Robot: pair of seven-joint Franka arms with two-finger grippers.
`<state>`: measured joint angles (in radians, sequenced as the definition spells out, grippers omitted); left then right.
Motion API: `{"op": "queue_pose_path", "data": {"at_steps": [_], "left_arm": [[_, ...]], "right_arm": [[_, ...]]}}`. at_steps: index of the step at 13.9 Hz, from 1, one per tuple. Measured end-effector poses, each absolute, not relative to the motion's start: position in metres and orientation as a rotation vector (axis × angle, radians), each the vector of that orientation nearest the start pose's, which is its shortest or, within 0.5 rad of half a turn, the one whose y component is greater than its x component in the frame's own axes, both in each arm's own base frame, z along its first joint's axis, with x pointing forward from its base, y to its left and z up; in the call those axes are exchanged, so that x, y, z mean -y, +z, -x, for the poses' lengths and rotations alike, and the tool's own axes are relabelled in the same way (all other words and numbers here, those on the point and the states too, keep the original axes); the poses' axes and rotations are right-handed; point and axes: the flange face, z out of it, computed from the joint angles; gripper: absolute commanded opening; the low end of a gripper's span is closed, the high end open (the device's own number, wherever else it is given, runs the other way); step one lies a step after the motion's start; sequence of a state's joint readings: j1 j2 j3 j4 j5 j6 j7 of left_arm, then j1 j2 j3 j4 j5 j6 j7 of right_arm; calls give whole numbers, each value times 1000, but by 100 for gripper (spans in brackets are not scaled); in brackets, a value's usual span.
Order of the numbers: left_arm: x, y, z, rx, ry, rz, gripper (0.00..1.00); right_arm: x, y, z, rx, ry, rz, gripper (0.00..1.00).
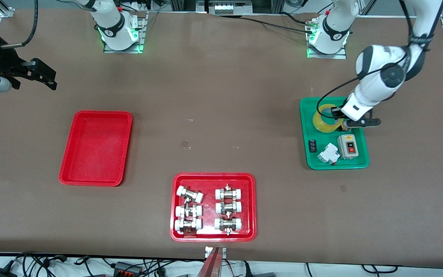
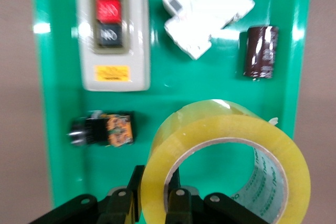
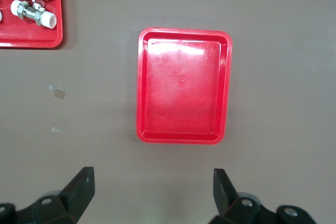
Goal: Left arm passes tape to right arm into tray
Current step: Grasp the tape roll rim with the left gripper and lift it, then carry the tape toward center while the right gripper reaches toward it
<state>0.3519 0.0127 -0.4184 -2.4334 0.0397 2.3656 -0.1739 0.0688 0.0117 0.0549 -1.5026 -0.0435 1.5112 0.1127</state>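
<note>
Worktop [image 1: 221, 96]: brown sheet, both arm bases along its 12 o'clock edge in the front view.

Left arm [image 1: 379, 77] reached down over the green tray [image 1: 310, 161], which sat at about 3 o'clock on the worktop. Right arm waited; only its wrist and hand showed, at about 9 o'clock.

Red tray [image 1: 95, 148] lay at about 8 o'clock, nothing in it. A second red tray [image 1: 175, 207] at 6 o'clock held six white-capped metal fittings [image 1: 227, 208].

Tape [image 1: 323, 122]: yellow roll, lifted above the green tray at the end toward the arm bases. Left hand [image 2: 156, 203] was clenched on the roll's wall, one finger inside the core, the other outside.

Right hand [image 3: 152, 190] hung over bare worktop near the red tray, released, fingers spread wide.

In the green tray: grey switch box [image 1: 348, 146] with red and black buttons, white breaker [image 1: 328, 154], dark cylinder [image 1: 312, 145], small black and orange part [image 2: 105, 130].
</note>
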Motion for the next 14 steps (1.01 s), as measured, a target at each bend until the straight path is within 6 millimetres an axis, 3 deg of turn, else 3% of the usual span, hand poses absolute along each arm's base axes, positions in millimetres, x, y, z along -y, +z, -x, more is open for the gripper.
{"op": "queue_pose_path", "data": {"at_steps": [2, 5, 6, 7, 9, 11, 14], "left_arm": [[34, 365, -493, 122, 168, 3065, 0], [60, 503, -520, 144, 169, 3129, 0], [71, 529, -526, 141, 149, 3179, 0], [82, 537, -532, 128, 148, 3219, 0], [118, 527, -545, 99, 197, 3276, 0], [177, 513, -557, 177, 270, 3313, 0], [275, 484, -560, 439, 432, 3309, 0]], "right_arm": [[-63, 645, -549, 12, -4, 3185, 100], [-61, 645, -549, 8, -3, 3185, 100], [-61, 643, -550, 8, 4, 3185, 100], [-61, 639, -551, 8, 17, 3186, 100], [-62, 630, -556, 12, 49, 3187, 100], [-63, 618, -555, 16, 142, 3190, 100], [-67, 601, -555, 22, 256, 3154, 100]]}}
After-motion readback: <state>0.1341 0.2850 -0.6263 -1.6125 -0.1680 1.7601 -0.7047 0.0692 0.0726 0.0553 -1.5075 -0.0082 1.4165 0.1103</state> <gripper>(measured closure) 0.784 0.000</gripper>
